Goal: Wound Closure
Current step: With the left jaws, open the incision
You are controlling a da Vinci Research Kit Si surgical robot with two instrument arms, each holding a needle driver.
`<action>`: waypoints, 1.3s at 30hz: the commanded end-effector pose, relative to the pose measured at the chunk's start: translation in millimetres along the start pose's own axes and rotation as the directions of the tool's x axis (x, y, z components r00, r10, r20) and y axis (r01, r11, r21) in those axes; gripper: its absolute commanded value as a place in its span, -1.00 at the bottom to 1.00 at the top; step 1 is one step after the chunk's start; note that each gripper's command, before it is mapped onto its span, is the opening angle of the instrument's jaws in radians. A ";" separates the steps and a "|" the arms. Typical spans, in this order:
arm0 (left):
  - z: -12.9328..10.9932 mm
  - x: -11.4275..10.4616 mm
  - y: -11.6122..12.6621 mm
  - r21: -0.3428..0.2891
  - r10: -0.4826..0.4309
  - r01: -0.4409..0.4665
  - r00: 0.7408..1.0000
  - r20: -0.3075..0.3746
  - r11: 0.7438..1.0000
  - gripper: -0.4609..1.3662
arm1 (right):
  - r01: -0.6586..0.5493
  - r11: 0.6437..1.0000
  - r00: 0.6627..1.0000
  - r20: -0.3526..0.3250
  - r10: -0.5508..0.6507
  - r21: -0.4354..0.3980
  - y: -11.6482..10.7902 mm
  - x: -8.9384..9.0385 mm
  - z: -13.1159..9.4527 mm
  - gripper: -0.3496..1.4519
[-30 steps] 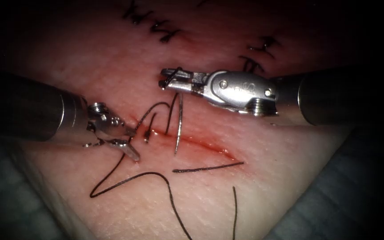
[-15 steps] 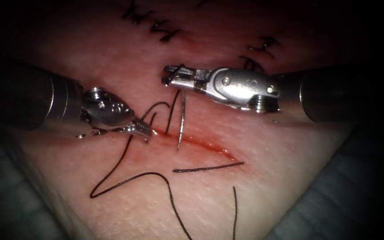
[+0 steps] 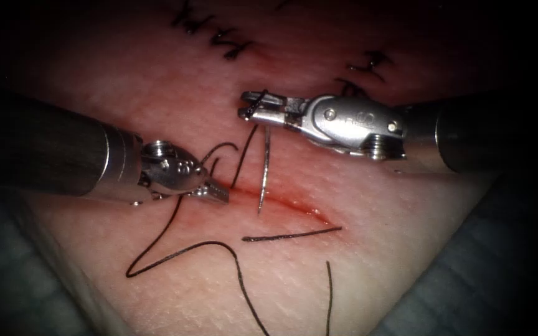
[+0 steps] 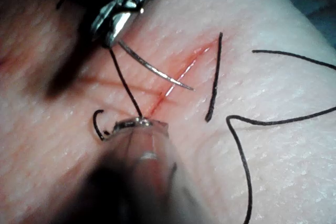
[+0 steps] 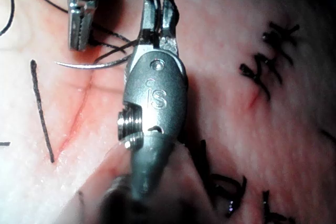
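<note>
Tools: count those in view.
2. The left tool, at the cut's left end, grips nothing; the right tool, above the cut, grips thread, the needle hanging free over the cut.

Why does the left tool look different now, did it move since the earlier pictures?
Yes. The left tool has slid rightward along the cut, nearer the hanging needle, and its jaws have closed.

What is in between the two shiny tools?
In the endoscope view, between the left tool and the right tool lie dark thread and the curved needle, over the tissue and the red cut.
</note>
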 end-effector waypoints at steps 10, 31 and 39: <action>2.7 -0.9 -1.7 -0.031 -0.019 0.019 1.000 0.009 0.999 -0.88 | 0.000 1.000 1.000 -0.002 0.000 -0.003 -0.4 0.2 0.1 -1.00; 7.3 -3.2 -8.1 0.017 0.055 -0.059 0.983 0.173 0.998 -0.88 | 0.016 1.000 1.000 -0.009 -0.016 -0.008 -1.9 0.7 0.2 -1.00; 7.0 -3.8 -8.3 -0.021 0.116 -0.114 0.953 0.280 0.993 -0.88 | 0.131 0.990 0.991 0.002 -0.131 -0.054 -1.7 -1.1 1.4 -1.00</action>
